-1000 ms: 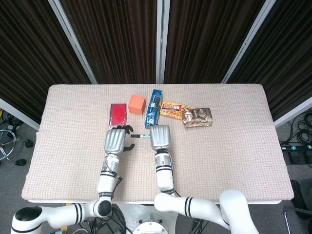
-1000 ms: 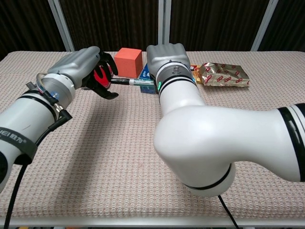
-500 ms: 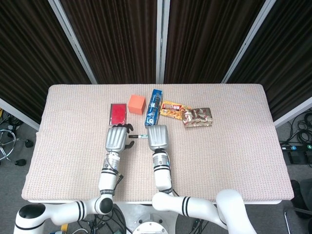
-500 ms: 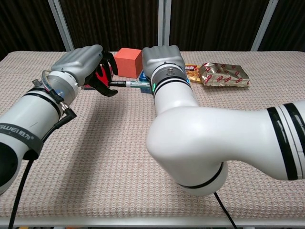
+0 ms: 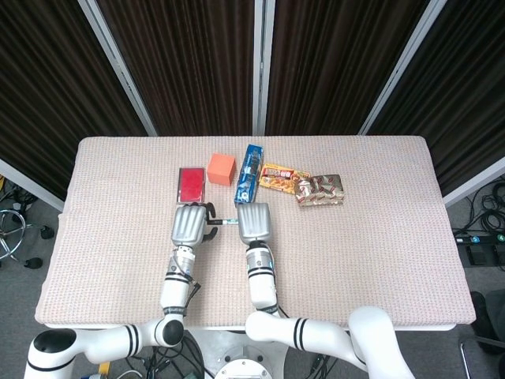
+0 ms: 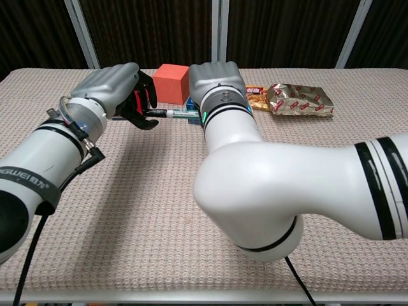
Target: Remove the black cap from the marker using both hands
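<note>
Just left of frame centre, the slim white marker (image 6: 180, 113) spans both hands above the surface: left hand (image 6: 118, 89) pinches its black cap (image 6: 155, 113), right hand (image 6: 213, 81) grips the barrel. Next, pull straight apart.

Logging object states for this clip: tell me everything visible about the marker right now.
The marker is a thin pen with a pale barrel and a black cap end. It is held roughly level above the table, spanning the gap between the two hands. The left hand grips its black end with dark fingers; the right hand covers the other end, so that grip is hidden.
</note>
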Robot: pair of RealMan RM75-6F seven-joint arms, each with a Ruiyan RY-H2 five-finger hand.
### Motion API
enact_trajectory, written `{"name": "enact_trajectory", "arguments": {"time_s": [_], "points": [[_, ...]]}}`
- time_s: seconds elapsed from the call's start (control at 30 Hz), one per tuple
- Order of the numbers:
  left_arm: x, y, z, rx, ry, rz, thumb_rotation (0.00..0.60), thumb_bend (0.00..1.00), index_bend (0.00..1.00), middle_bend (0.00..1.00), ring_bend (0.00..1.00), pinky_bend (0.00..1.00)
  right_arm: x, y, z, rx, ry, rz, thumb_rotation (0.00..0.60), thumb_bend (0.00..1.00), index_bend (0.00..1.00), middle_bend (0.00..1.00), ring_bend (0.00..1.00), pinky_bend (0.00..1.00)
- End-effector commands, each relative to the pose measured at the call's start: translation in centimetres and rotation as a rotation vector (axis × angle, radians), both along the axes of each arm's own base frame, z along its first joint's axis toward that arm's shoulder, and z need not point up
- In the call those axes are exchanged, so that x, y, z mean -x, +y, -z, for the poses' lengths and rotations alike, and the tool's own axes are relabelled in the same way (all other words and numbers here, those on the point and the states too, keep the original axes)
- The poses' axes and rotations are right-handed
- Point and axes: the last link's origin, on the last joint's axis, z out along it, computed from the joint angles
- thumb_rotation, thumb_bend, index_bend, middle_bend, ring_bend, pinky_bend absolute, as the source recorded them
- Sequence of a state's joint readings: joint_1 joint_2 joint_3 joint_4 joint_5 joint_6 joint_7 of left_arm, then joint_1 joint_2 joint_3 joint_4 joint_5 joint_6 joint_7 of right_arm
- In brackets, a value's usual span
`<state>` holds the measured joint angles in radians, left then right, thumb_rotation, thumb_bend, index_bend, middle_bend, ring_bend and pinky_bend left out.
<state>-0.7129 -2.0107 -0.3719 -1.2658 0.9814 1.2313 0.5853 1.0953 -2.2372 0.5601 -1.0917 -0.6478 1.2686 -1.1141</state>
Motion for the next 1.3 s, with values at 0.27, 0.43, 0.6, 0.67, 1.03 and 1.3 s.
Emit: {"name": "enact_trajectory", "arguments": {"time_s": [0.27, 0.43, 0.6, 0.67, 1.03, 1.3], "points": [[-0.3, 0.1, 0.1, 0.003, -0.014, 0.003, 0.6, 0.32, 0.56, 0.6, 0.51, 0.56, 0.1, 0.0, -0.1, -0.001, 0.001, 0.002, 0.6, 0.27, 0.63, 0.6, 0.82, 0.96], [-0.6, 0.3, 0.2, -0.001, -0.021, 0.009, 0.6, 0.39, 0.6, 0.62, 0.54, 0.58, 0.2, 0.2, 0.1, -0.004, 0.009, 0.001, 0.6, 0.27, 0.63, 0.6, 0.82, 0.96], [-0.4, 0.4, 0.2, 0.005, -0.01, 0.007, 0.6, 0.42, 0.62, 0.64, 0.57, 0.6, 0.4, 0.1, 0.0, 0.003, 0.013, 0.001, 0.6, 0.27, 0.64, 0.61, 0.82, 0.96], [-0.2, 0.4, 0.1, 0.0, -0.012, 0.006, 0.6, 0.43, 0.63, 0.65, 0.58, 0.61, 0.7, 0.1, -0.2, 0.011, 0.013, 0.003, 0.6, 0.28, 0.64, 0.62, 0.82, 0.96], [2.2, -0.5, -1.1, -0.02, -0.096, -0.036, 0.6, 0.43, 0.64, 0.67, 0.6, 0.62, 3.1, 0.3, -2.1, 0.047, 0.01, 0.018, 0.6, 0.28, 0.66, 0.62, 0.82, 0.96], [4.3, -1.8, 0.6, 0.06, -0.142, -0.072, 0.6, 0.41, 0.61, 0.64, 0.57, 0.6, 6.0, 1.4, -2.7, 0.016, 0.078, 0.012, 0.6, 0.26, 0.66, 0.61, 0.82, 0.96]]}}
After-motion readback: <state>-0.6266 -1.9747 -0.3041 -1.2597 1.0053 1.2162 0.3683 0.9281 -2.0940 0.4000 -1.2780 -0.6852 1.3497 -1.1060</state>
